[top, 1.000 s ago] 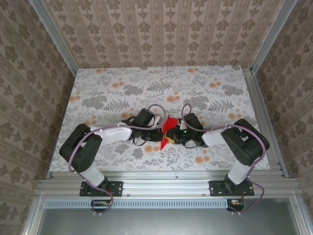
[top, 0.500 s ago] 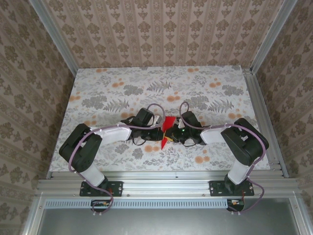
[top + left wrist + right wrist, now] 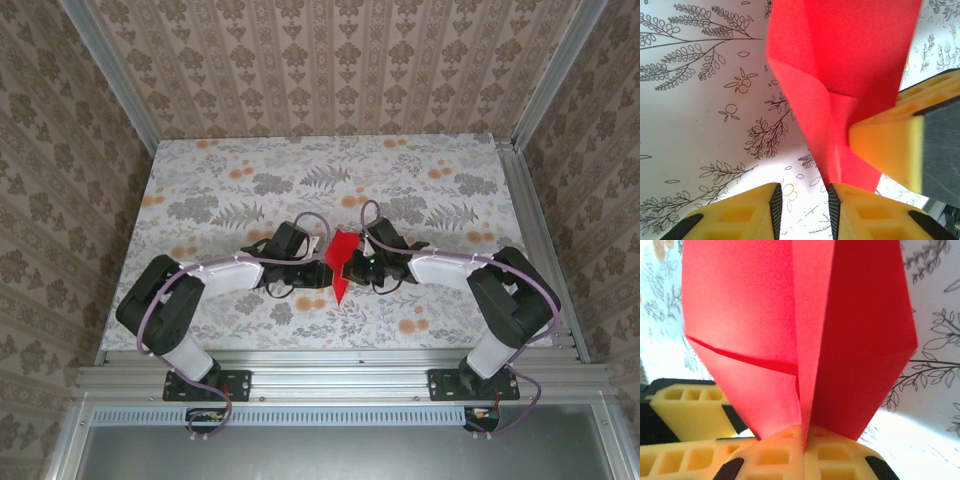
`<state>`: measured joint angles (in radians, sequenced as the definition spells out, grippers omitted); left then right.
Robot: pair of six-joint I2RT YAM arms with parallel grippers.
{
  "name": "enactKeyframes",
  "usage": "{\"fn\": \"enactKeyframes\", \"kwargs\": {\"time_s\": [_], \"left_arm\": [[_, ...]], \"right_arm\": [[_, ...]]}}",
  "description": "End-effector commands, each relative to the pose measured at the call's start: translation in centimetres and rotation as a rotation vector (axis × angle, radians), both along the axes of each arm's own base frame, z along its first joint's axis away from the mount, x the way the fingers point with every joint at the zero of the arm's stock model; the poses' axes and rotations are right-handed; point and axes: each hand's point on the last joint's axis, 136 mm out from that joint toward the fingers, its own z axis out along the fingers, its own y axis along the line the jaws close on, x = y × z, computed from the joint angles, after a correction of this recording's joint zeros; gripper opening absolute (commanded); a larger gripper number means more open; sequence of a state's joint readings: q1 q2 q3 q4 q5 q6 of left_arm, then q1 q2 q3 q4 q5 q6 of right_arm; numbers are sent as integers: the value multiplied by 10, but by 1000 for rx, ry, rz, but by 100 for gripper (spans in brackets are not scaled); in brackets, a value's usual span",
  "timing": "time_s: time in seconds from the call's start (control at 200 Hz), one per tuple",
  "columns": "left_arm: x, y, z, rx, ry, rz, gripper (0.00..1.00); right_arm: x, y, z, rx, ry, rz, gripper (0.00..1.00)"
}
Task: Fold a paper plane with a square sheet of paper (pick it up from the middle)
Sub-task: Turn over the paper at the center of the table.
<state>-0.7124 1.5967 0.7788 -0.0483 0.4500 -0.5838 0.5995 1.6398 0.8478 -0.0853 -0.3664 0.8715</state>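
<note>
Evidently the sheet of paper (image 3: 342, 262) is part-folded, pinched in the closed right tool (image 3: 802, 438), left tool (image 3: 803, 201) slightly parted and empty; final folds seemingly remain.

No text, label, brand, number or sign can be read on any surface. The sheet of paper (image 3: 790, 315) clamped in the right end effector (image 3: 805, 440) is plain, unmarked red. The worktop (image 3: 700, 125) below that end effector carries a floral print only, with no characters.
</note>
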Motion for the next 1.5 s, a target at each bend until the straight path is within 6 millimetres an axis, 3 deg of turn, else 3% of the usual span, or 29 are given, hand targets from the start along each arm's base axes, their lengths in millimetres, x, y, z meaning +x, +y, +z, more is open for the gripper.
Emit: {"fn": "enactKeyframes", "kwargs": {"time_s": [0.0,0.21,0.53,0.785,1.32,1.495], "left_arm": [[-2,4,11,-25,-15,0,37],[-8,19,13,-12,-16,10,44],[-17,39,5,1,10,35,48],[-19,42,0,5,24,32,48],[-23,43,-9,9,47,24,48],[-22,41,-2,2,38,20,48]], "right_arm": [[-16,-28,-3,-246,-2,73,0],[-20,-39,-8,-412,3,128,3],[-19,-27,-24,-497,29,187,10],[-20,-22,-31,-539,35,210,16],[-27,-24,-55,-645,75,250,15],[-24,-21,-47,-646,55,250,16]]}}
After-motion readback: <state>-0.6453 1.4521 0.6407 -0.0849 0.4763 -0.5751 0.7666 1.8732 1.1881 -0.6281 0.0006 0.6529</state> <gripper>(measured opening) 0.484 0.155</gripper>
